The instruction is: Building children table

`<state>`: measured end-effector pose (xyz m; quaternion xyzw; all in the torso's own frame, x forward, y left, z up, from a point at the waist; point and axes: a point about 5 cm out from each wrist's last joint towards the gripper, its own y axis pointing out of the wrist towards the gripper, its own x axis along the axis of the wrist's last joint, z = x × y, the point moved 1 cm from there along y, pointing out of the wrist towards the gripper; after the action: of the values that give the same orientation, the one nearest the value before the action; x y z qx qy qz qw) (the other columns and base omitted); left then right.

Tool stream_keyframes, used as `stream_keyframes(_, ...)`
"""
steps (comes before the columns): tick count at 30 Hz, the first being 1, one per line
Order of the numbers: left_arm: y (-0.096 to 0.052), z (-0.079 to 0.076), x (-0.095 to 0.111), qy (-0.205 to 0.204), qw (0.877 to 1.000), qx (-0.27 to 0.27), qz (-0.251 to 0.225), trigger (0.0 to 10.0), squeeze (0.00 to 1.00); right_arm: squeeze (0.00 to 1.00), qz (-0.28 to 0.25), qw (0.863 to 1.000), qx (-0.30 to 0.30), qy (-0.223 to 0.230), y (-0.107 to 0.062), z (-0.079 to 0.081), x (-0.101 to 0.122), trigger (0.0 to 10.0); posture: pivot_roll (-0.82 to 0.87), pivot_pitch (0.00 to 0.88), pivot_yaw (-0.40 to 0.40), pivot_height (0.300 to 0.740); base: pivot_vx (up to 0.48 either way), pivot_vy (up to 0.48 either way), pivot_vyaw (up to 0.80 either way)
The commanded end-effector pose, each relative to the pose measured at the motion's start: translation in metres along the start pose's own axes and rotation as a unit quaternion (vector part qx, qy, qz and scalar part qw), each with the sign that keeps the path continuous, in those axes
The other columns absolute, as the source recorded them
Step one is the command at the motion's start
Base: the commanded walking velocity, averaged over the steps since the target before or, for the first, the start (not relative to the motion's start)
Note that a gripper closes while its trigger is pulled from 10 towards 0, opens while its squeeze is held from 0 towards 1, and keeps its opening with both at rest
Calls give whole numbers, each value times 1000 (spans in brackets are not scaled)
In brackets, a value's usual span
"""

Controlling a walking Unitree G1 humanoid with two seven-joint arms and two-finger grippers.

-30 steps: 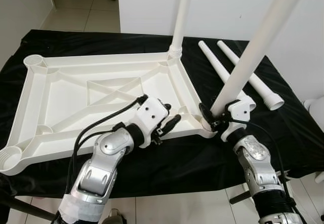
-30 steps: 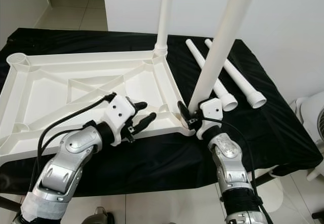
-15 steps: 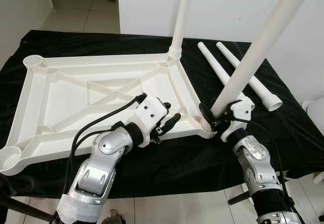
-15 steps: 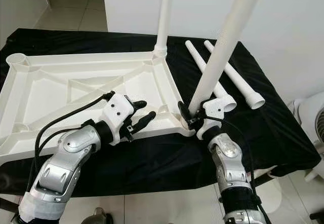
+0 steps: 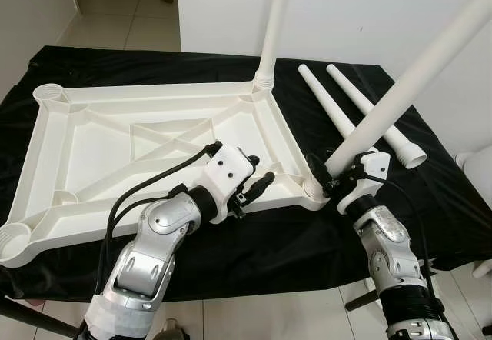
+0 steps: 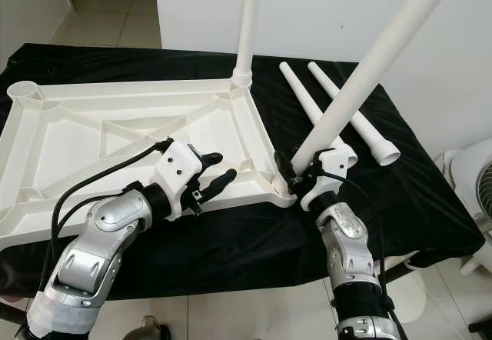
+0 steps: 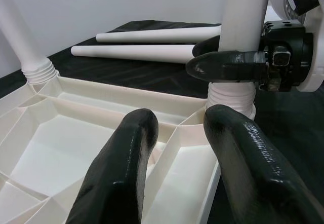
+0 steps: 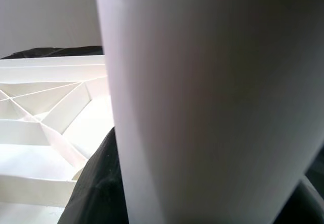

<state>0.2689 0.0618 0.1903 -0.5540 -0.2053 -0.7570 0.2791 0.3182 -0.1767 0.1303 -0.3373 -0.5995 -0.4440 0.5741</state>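
Left eye view: the upturned white plastic tabletop (image 5: 154,136) lies on a black cloth (image 5: 231,240). At its near corner socket the right gripper (image 5: 329,180) is clamped on a tilted white plastic leg (image 5: 400,94). Beside that corner the left gripper (image 5: 257,180) hovers, fingers (image 7: 121,168) apart, above the tabletop, as the left wrist view shows. Beyond the tabletop, two loose white legs (image 5: 361,109) lie near a white wall (image 5: 361,9) and tiled floor (image 5: 123,17).

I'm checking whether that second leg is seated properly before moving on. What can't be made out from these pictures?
- Seating of the tilted leg in its corner socket: head views, hidden by the right claw.
- The leg's top end: cut off by the picture edge.
- Right wrist view: blurred, the leg sits too close.
- Table top's rim under the left claw: covered by its fingers.
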Motion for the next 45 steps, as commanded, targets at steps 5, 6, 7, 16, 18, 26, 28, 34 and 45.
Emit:
stream_keyframes(5,1,2,6,6,1000,13,-5,10000,0,0,84,995,-27,38,-14,-4,-36,10000,102,87,-60,740,0,0,0)
stream_keyframes(6,1,2,6,6,1000,14,-5,10000,0,0,85,995,-30,42,-14,-4,-37,10000,103,88,-61,740,0,0,0)
stream_keyframes(7,1,2,6,6,1000,14,-4,10000,0,0,87,995,-32,46,-13,-4,-37,10000,104,88,-62,740,0,0,0)
stream_keyframes(16,-1,4,6,4,1000,20,-3,10000,0,0,59,995,19,-72,-18,9,-33,10000,103,93,-60,740,0,0,0)
stream_keyframes(18,-1,5,6,4,1000,21,-4,10000,0,0,75,995,15,-68,-19,6,-37,10000,104,94,-60,740,0,0,0)
stream_keyframes(26,-3,7,7,5,1000,24,-3,10000,0,0,89,991,28,-92,-21,7,-40,10000,104,95,-55,740,0,0,0)
stream_keyframes(28,-3,7,7,5,1000,24,-3,10000,0,0,92,990,34,-103,-21,7,-41,10000,104,97,-53,740,0,0,0)
stream_keyframes(34,-3,8,8,9,1000,23,-3,10000,0,0,121,988,40,-85,-20,7,-47,10000,105,97,-51,740,0,0,0)
stream_keyframes(45,-4,9,10,9,1000,26,-5,10000,0,0,145,988,19,-54,-16,-2,-49,10000,109,97,-55,740,0,0,0)
